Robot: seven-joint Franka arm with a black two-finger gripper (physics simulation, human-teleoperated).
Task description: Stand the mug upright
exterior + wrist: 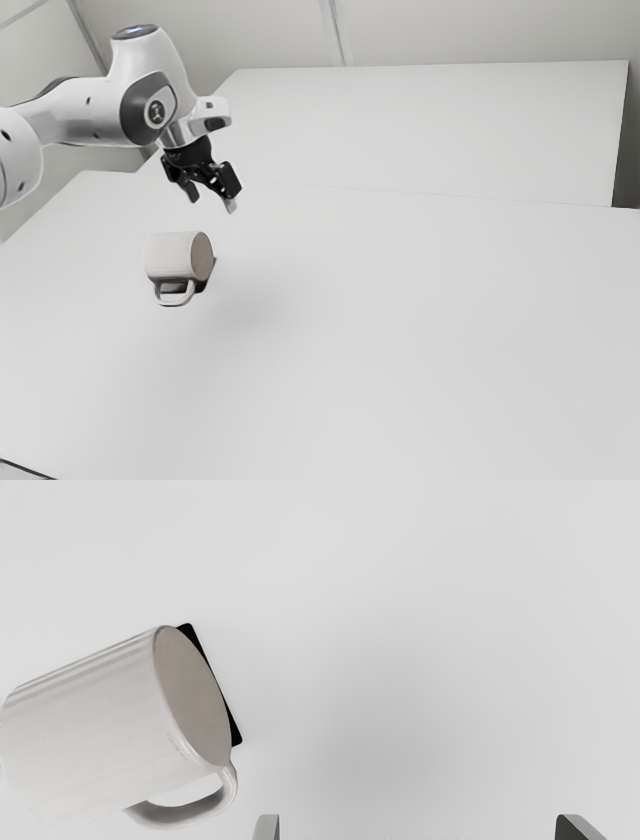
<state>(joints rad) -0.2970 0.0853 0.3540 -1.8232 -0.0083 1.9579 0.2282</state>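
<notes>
the claw [211, 199] hangs spread and empty in the upper left of the exterior view; below it and slightly further left, the mug [172, 256] lies on its side on the desk [400, 330], long axis roughly left to right, handle [175, 301] toward the frame's bottom.

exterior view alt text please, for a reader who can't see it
An off-white mug lies on its side on a pale table, its mouth facing the exterior view's right and its handle toward the viewer. A white robot arm reaches in from the exterior view's left, its open black gripper above the table, clear of the mug.
</notes>
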